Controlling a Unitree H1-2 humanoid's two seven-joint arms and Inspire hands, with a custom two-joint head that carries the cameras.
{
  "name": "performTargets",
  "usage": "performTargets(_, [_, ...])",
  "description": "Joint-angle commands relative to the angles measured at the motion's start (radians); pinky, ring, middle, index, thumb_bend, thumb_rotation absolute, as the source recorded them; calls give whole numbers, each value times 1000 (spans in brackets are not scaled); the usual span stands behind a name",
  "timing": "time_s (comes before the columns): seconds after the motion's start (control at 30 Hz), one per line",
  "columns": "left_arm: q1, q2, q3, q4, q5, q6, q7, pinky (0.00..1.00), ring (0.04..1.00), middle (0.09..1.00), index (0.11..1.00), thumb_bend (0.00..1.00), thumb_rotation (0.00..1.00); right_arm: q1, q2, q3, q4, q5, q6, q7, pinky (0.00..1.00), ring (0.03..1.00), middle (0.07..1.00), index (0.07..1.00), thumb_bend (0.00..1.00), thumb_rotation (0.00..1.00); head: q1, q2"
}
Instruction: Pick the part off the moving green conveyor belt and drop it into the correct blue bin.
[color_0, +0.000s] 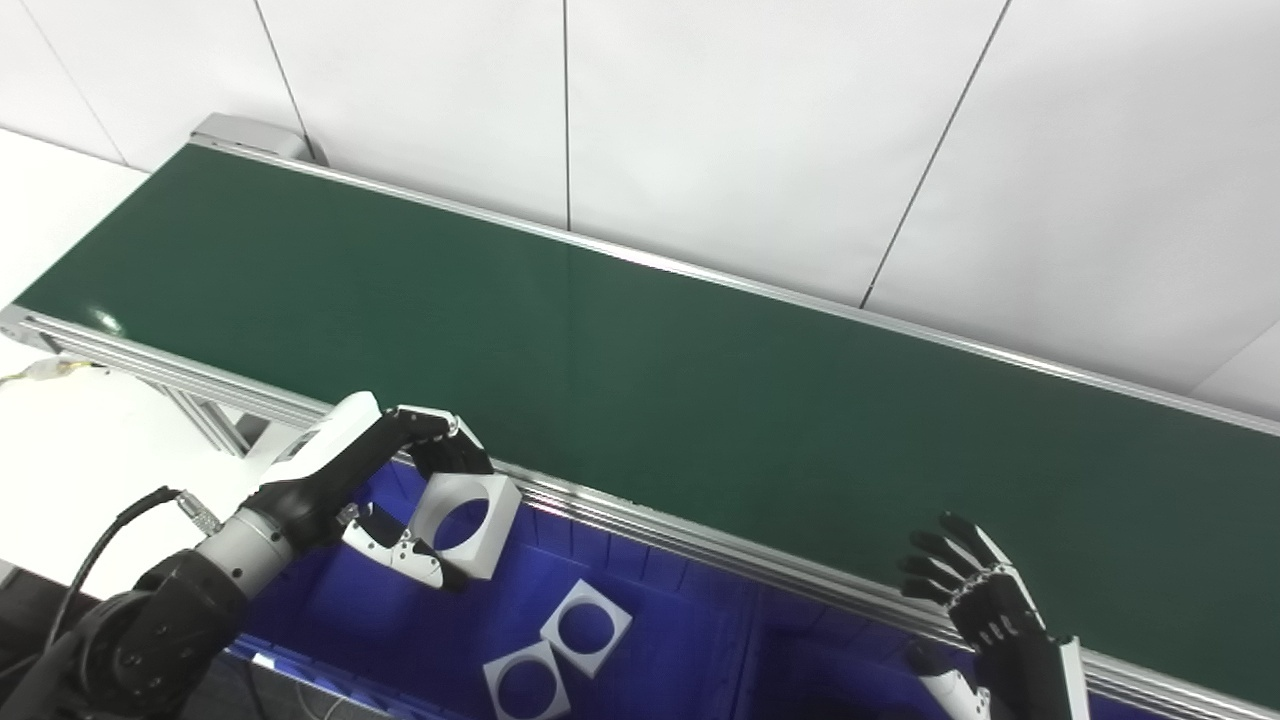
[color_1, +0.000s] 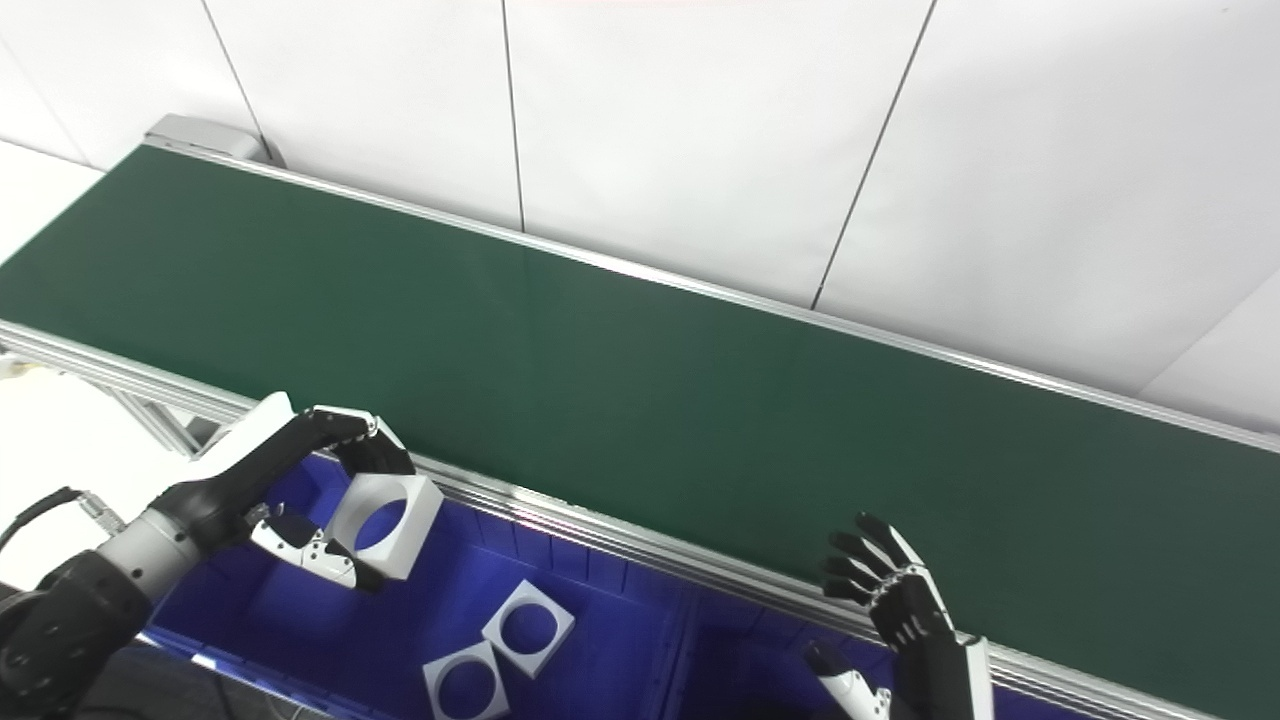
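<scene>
Green conveyor belt (color_0: 640, 370) below white wall panels.
Left hand (color_0: 385, 480) grips a white part (color_0: 468, 512) over the blue bin (color_0: 380, 610); right hand (color_0: 985, 600) spread wide, holding nothing.

Both head cameras are looking steeply down from close above, side by side, sharing the green belt (color_0: 640, 380), the blue bin (color_1: 620, 640) and the white wall (color_0: 760, 130).
</scene>
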Motion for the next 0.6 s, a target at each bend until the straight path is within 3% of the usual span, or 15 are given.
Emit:
performTargets(0.0, [-12,6,-4,12,13,-28,18,498,525,505,482,519,0,-4,0,-7,-43,15,6,7,620,698,759,834,699,530,2,2])
performTargets(0.3, [-15,-27,-55,107,79,-18,33,452,486,488,492,520,0,-8,1,-20,-66,18,36,11,621,702,758,832,711,542,16,29])
performTargets(0.47, [-23,-41,-85,218,100,-75,70,356,410,449,519,517,0,-11,2,-25,-71,29,46,15,619,701,752,828,717,539,16,31])
performTargets(0.57, [-26,-50,-97,270,108,-87,89,347,394,442,522,517,0,-11,3,-27,-72,21,48,14,618,700,751,829,714,547,17,33])
